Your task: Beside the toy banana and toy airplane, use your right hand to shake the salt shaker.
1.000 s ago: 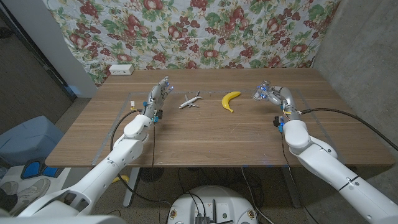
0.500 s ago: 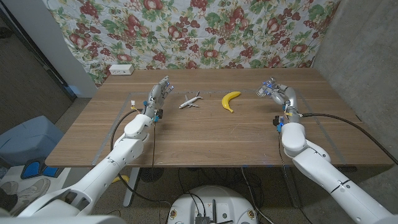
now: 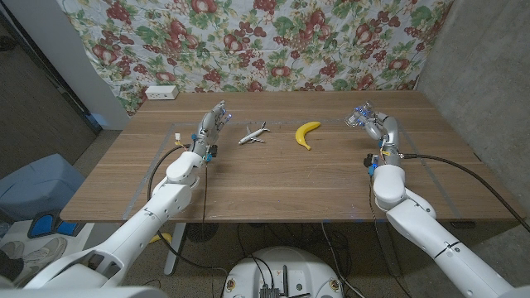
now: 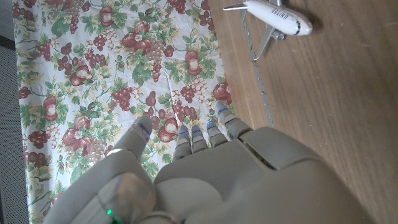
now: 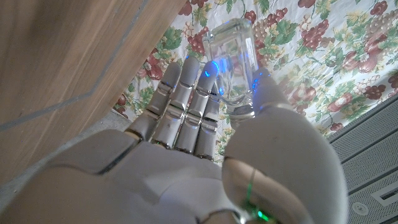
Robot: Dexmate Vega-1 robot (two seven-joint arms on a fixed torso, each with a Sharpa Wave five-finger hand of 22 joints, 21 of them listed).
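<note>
Shaking step in hand: right hand grips the glass salt shaker at the toy banana's three o'clock; left hand open; next, brisk wrist flicks, firm grip

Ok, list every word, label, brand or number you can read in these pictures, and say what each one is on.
"UNITED", dark letters along the white fuselage of the toy airplane, read in the left wrist view; the letters are small, so the reading is probable rather than sure.
Toy airplane in the head view: too small to read.
Salt shaker held in the right hand: clear, no label legible.
White box at the table's far edge: no readable marking.
</note>
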